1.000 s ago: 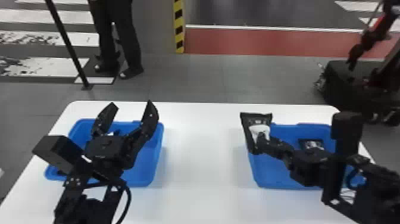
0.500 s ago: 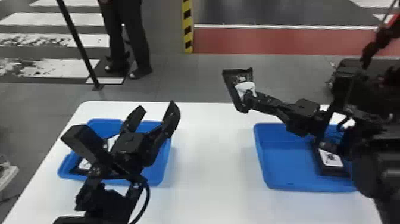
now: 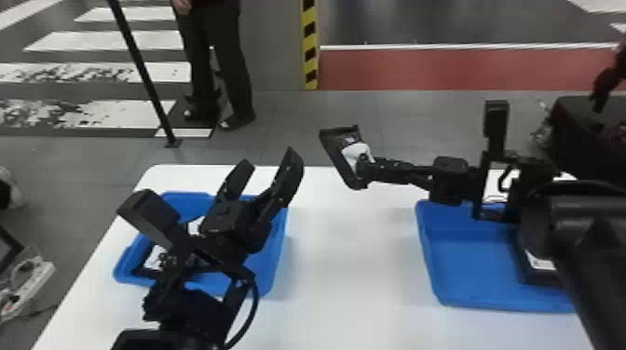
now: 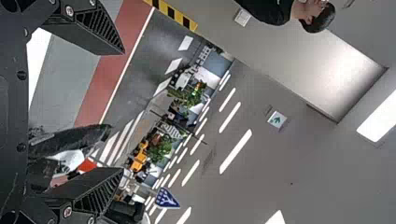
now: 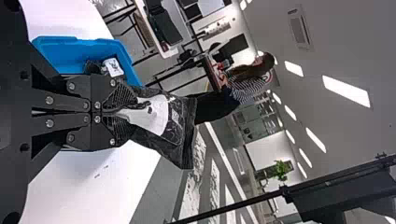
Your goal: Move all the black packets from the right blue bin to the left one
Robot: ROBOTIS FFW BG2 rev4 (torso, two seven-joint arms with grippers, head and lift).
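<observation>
The head view has the left gripper (image 3: 269,160) spread wide over the left blue bin (image 3: 274,274), the right gripper (image 3: 364,166) pinching a black packet (image 3: 336,145), the right blue bin (image 3: 470,265) under its arm. The left wrist view shows that packet between parted fingers; in the right wrist view it juts past closed fingertips.

right blue bin (image 3: 475,265) partly hidden, black packet (image 3: 538,278) inside partly covered
</observation>
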